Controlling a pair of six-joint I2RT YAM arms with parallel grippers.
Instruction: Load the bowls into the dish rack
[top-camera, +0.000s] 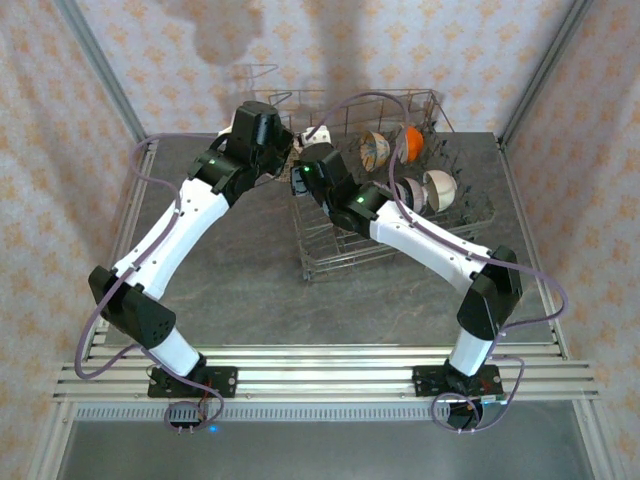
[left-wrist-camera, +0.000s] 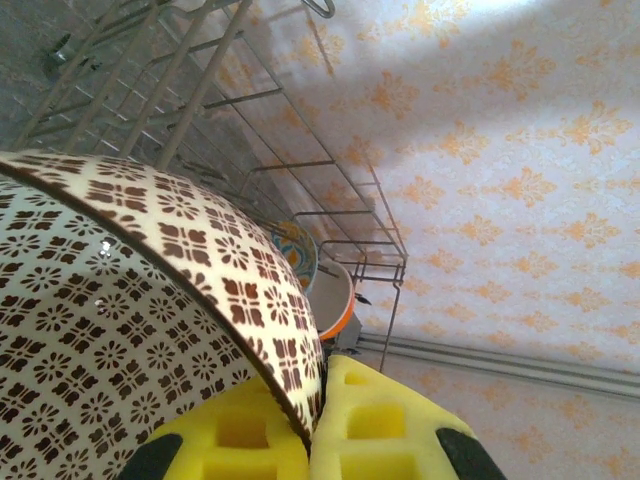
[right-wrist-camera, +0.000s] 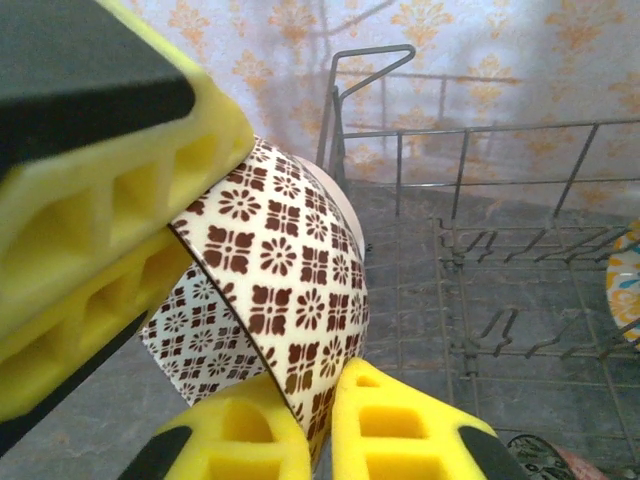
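A cream bowl with a brown flower pattern (right-wrist-camera: 290, 270) hangs in the air at the left end of the dish rack (top-camera: 335, 250). Both grippers grip its rim. My left gripper (left-wrist-camera: 318, 385) is shut on the bowl (left-wrist-camera: 120, 300), with one yellow pad inside the rim and one outside. My right gripper (right-wrist-camera: 320, 400) is shut on the same rim close to the left one, and the left gripper's yellow fingers (right-wrist-camera: 110, 200) show at the upper left of that view. In the top view the two grippers meet near the rack's left wall, the left one (top-camera: 288, 150) just behind the right one (top-camera: 300, 178).
Several bowls stand in the rack's right half: a patterned one (top-camera: 374, 148), an orange one (top-camera: 411, 140) and a white one (top-camera: 440, 188). The rack's tall wire wall (right-wrist-camera: 460, 180) and upright tines lie just right of the held bowl. Grey tabletop (top-camera: 230, 260) spreads to the left.
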